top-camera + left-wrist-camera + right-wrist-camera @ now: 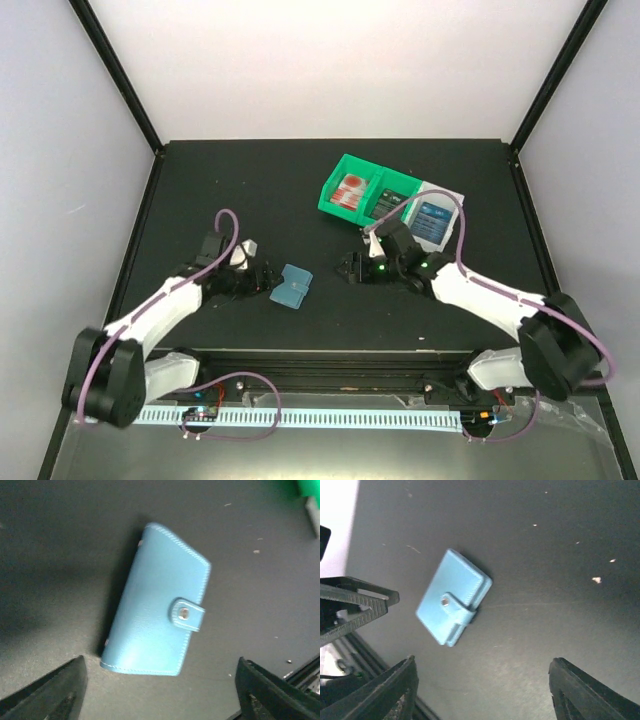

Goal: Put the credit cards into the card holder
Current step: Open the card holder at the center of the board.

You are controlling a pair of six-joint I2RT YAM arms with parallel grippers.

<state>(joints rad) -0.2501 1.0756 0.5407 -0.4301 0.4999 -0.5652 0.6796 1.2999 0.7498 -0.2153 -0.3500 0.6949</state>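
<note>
The card holder (292, 288) is a small blue wallet lying closed on the black table between the two arms, its clasp tab (186, 614) snapped down. My left gripper (258, 280) sits just left of it, open; in the left wrist view the card holder (160, 605) lies just ahead of the gap of the left gripper (160, 685), untouched. My right gripper (350, 267) stands open to the holder's right, and in its own view the card holder (454, 597) lies ahead and left of the right gripper (482, 680). A red-and-white credit card (350, 190) and a blue credit card (432, 218) rest in bins at the back.
A green bin (338, 172) and a white bin (455, 196) stand side by side at the back right, behind the right arm. The table's front rail (330, 360) runs along the near edge. The left gripper's finger (355, 605) shows at the left of the right wrist view.
</note>
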